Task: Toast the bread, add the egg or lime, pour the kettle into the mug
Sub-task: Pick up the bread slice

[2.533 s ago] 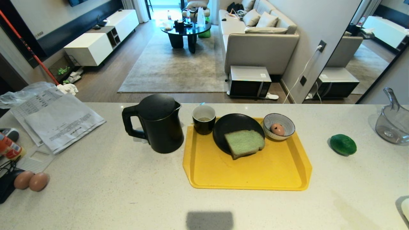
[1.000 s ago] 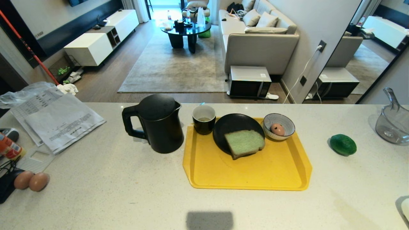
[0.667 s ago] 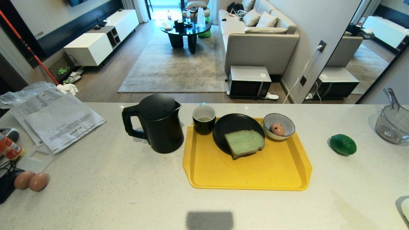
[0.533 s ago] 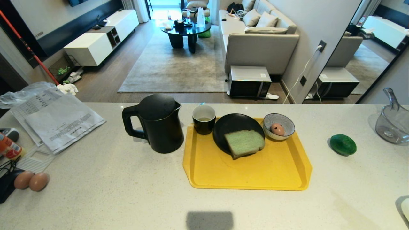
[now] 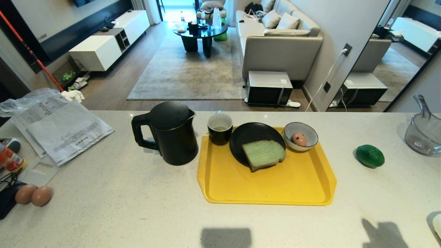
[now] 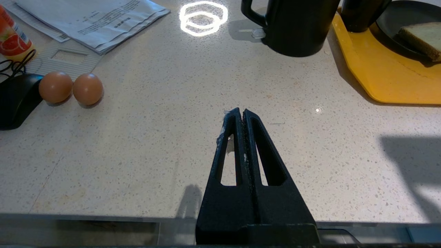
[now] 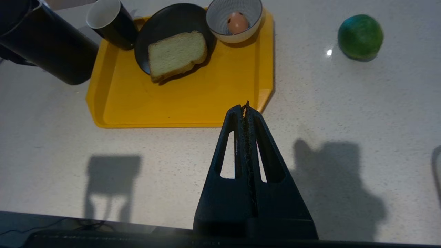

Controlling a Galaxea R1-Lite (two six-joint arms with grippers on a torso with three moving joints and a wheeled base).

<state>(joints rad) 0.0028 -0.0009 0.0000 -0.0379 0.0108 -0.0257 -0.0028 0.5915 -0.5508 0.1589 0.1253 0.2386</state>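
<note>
While its two black fingers are pressed together on nothing, the right gripper [image 7: 246, 106] hangs over bare counter at the near right corner of the yellow tray [image 7: 179, 103]; from it the bread [image 7: 177, 54] lies ahead and toward the robot's left, flat on the black plate [image 7: 162, 20], its rounded crust end turned toward the bowl, its long axis running across the tray more than along the reach; I judge the coming move to be a forward, leftward reach by this arm, which is the nearer of the two to the slice; the lime [image 7: 360, 35] sits well apart on the counter off the tray's right side, also on this arm's side; the left gripper [image 6: 240, 113] is likewise closed and empty, high over the counter well short of the kettle [image 6: 293, 24], which stands just beside the tray's left edge with its handle turned away from the tray; the mug [image 5: 219, 128] stands on the tray's far left corner, between kettle and plate. By count: one slice of bread, one lime, one kettle, one mug, one plate, one patterned bowl [image 5: 300, 136] holding one egg [image 5: 299, 139], and two loose eggs [image 5: 33, 195] touching each other far to the left.
</note>
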